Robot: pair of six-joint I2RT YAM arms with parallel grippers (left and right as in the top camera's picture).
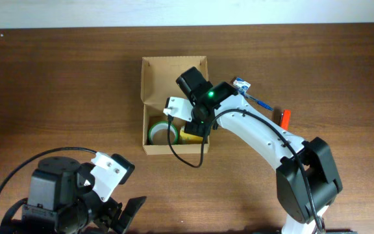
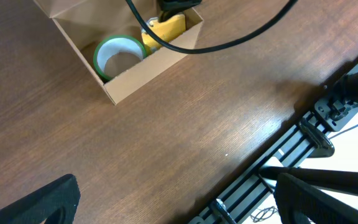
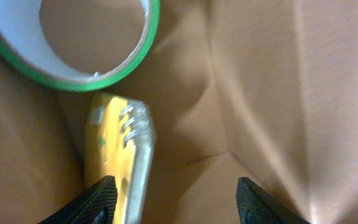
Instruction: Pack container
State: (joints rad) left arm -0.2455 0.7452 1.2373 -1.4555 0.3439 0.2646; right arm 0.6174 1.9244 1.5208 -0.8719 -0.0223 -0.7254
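Observation:
The tan cardboard container (image 1: pixel 152 73) stands open at the table's middle, its flap lid up at the far side. Inside lie a green-edged tape roll (image 1: pixel 160 132) and a yellow packet (image 1: pixel 189 135). Both also show in the left wrist view, the tape roll (image 2: pixel 118 54) beside the yellow packet (image 2: pixel 168 28). My right gripper (image 3: pixel 176 202) is open inside the container, well above its floor, with the yellow packet (image 3: pixel 120 155) by its left finger and the tape roll (image 3: pixel 73 43) beyond. My left gripper (image 2: pixel 179 199) is open and empty over bare table near the front edge.
A blue pen with a small blue-white item (image 1: pixel 249 91) and an orange object (image 1: pixel 285 117) lie on the table right of the container. A black cable (image 2: pixel 229 37) hangs across the left wrist view. The table's edge and black rails (image 2: pixel 303 143) are at the right there.

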